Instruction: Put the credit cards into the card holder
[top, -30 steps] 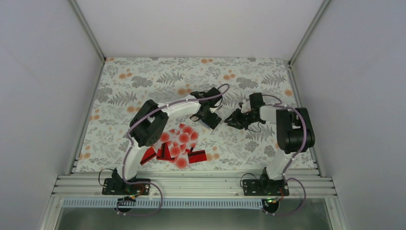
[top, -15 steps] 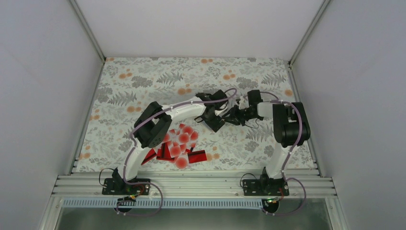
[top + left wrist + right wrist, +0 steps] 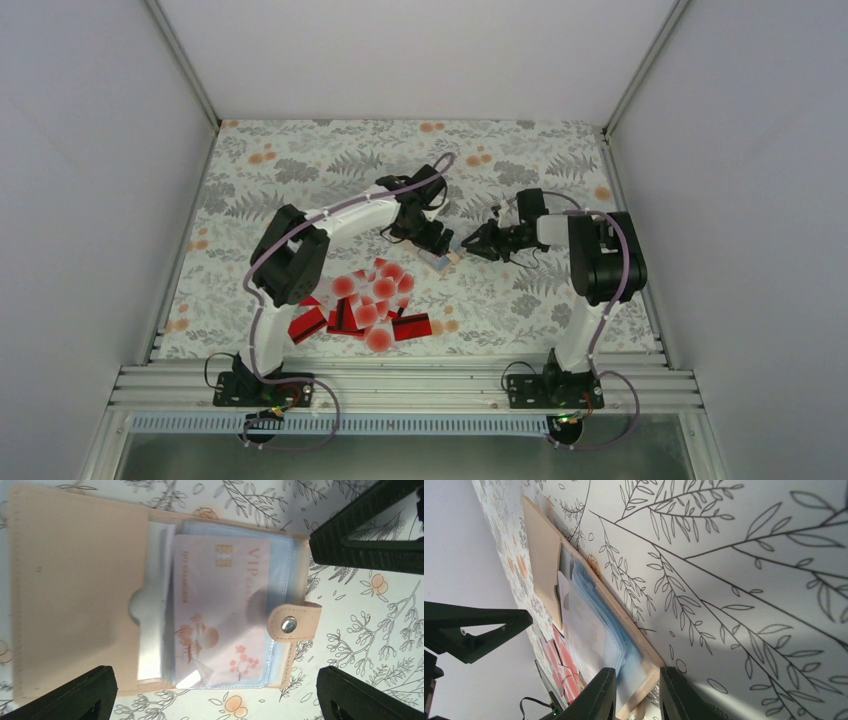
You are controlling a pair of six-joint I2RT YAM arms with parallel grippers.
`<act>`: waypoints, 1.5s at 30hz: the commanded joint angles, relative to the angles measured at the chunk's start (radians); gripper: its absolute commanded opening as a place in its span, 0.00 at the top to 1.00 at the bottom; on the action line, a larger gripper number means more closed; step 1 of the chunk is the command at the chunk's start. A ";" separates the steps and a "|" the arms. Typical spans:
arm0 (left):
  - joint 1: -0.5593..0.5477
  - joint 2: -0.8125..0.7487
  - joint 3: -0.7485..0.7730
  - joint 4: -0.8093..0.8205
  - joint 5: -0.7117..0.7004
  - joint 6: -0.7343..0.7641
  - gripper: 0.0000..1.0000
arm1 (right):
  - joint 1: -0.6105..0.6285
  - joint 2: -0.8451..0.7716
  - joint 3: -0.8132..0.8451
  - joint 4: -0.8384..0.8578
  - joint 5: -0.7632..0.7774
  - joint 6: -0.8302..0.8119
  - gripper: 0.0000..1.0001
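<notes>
The card holder lies open on the patterned cloth, tan flap to one side, blue-grey sleeves with a pale card inside and a snap tab. My left gripper hovers over it, wide open and holding nothing. In the top view the left gripper sits just up-left of the card holder. My right gripper lies low against the cloth and pinches the holder's edge, tan cover and sleeves between its fingers. The credit cards, red ones and white dotted ones, are heaped near the left arm.
The floral cloth covers the table between grey walls. An aluminium rail with both arm bases runs along the near edge. The red cards show behind the holder in the right wrist view.
The right gripper slid left onto the holder's edge and narrowed. The left gripper moved toward it, then drew back up-left, uncovering the holder. The card pile has not moved.
</notes>
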 commanded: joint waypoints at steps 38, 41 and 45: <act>0.045 0.147 0.093 0.137 0.181 0.007 0.42 | 0.012 0.119 -0.033 -0.054 0.152 -0.020 0.77; 0.030 0.143 0.091 0.135 0.184 0.007 0.42 | 0.012 0.122 -0.031 -0.050 0.152 -0.018 0.77; 0.018 0.136 0.095 0.121 0.176 -0.008 0.42 | 0.013 0.130 -0.030 -0.045 0.150 -0.012 0.77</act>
